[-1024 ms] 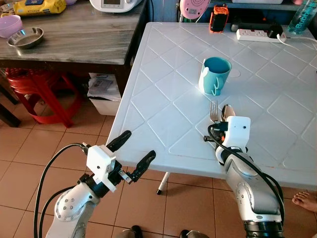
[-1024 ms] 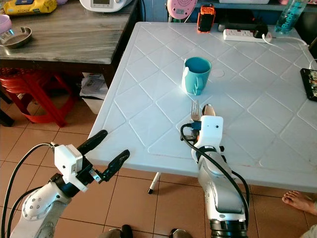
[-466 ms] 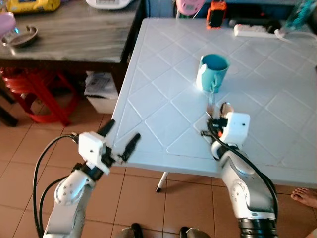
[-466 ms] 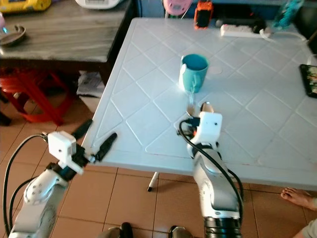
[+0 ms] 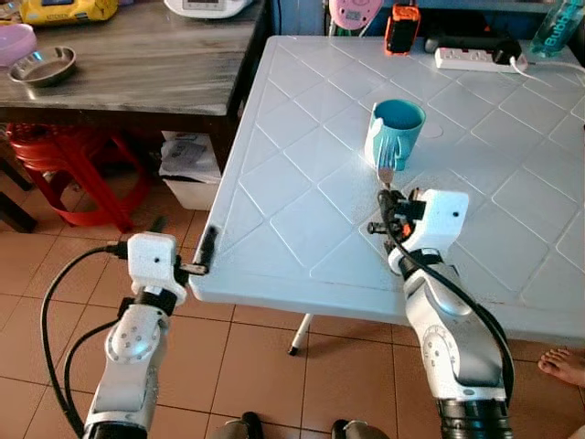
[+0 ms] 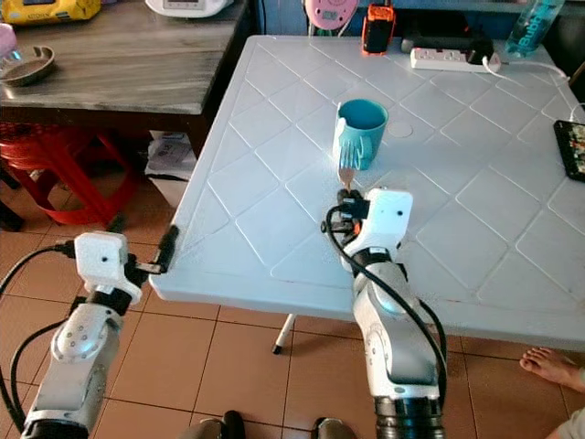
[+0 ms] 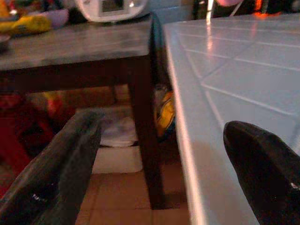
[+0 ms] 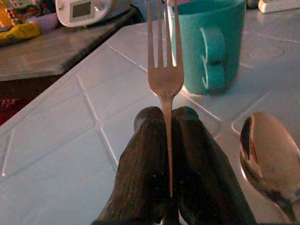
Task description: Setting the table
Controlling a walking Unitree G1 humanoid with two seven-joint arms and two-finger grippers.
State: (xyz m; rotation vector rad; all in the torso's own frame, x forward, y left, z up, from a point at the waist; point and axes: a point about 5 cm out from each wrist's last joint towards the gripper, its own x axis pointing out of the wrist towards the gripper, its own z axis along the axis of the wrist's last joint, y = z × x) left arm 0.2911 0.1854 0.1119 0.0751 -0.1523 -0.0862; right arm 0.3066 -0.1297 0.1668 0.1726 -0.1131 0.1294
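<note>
At the near left corner of the white plastic table (image 5: 302,197), the left gripper (image 7: 159,173) hangs with its fingers spread wide, holding nothing. Further right, the right gripper (image 8: 165,154) pinches a fork (image 8: 164,70) by its neck — tines pointing at the teal mug (image 5: 395,133), a spoon (image 8: 267,154) lying just beside. To place it well, I'd lower the fork flat and parallel to the spoon, short of the mug — then part the fingers.
</note>
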